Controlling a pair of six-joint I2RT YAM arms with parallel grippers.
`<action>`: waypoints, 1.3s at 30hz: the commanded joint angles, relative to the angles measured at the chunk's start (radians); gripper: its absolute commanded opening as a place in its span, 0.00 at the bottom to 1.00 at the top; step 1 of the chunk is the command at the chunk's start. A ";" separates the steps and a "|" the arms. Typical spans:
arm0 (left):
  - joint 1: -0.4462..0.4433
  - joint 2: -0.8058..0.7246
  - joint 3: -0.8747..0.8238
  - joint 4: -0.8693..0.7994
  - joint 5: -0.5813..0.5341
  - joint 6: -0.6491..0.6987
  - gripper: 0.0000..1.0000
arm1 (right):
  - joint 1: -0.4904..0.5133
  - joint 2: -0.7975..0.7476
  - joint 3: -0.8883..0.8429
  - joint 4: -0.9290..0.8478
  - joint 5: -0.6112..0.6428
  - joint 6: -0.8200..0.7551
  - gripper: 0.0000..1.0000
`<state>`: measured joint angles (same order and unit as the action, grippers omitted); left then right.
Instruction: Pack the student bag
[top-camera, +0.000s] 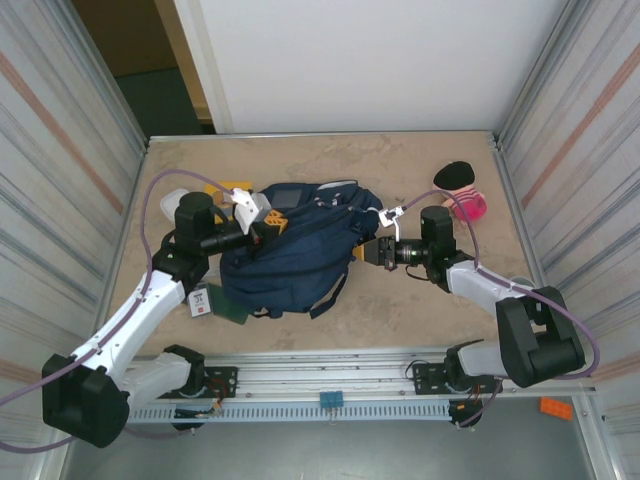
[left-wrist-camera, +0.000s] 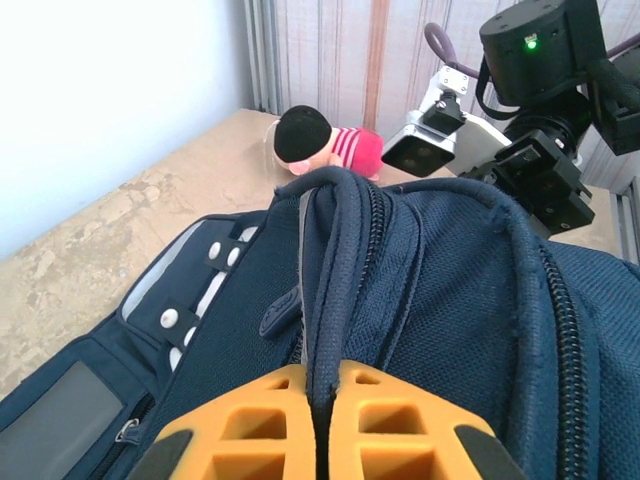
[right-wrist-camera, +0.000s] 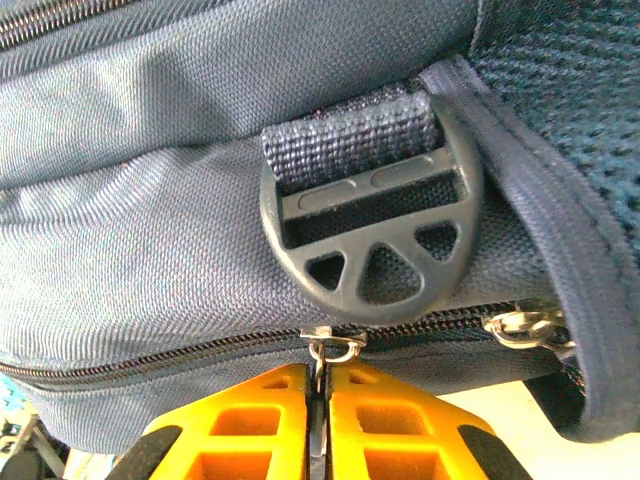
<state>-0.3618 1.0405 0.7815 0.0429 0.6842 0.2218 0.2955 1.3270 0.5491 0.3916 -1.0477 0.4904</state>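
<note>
The student bag (top-camera: 300, 255), a large navy-blue backpack, lies in the middle of the table between both arms. My left gripper (top-camera: 270, 226) is at the bag's upper left. In the left wrist view it (left-wrist-camera: 320, 405) is shut on a dark fabric strap (left-wrist-camera: 335, 260) that runs up over the bag (left-wrist-camera: 450, 300). My right gripper (top-camera: 368, 250) is at the bag's right edge. In the right wrist view its orange fingers (right-wrist-camera: 250, 425) are shut on a metal zipper pull (right-wrist-camera: 322, 352), just under a black plastic buckle (right-wrist-camera: 370, 250) on the bag (right-wrist-camera: 150, 220). A second zipper slider (right-wrist-camera: 525, 328) sits to the right.
A pink toy with a black top (top-camera: 462, 192) lies at the back right (left-wrist-camera: 320, 140). A green flat item and a white tag (top-camera: 215, 300) lie by the bag's lower left. A yellow piece (top-camera: 236, 187) and a white object (top-camera: 172, 200) sit behind the left arm. Metal walls close both sides.
</note>
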 joint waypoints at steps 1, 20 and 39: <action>-0.010 -0.040 0.023 0.133 -0.047 -0.025 0.00 | 0.021 -0.033 0.013 0.013 -0.023 0.007 0.07; -0.062 -0.029 0.012 0.154 -0.128 -0.026 0.00 | 0.034 -0.030 0.020 0.024 0.079 0.035 0.06; -0.303 0.136 0.082 0.110 -0.742 0.083 0.00 | 0.120 -0.331 0.116 -0.465 0.202 -0.115 0.00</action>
<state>-0.6552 1.1576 0.8154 0.0914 0.0978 0.2764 0.3954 1.0321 0.6075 0.0090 -0.8352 0.4282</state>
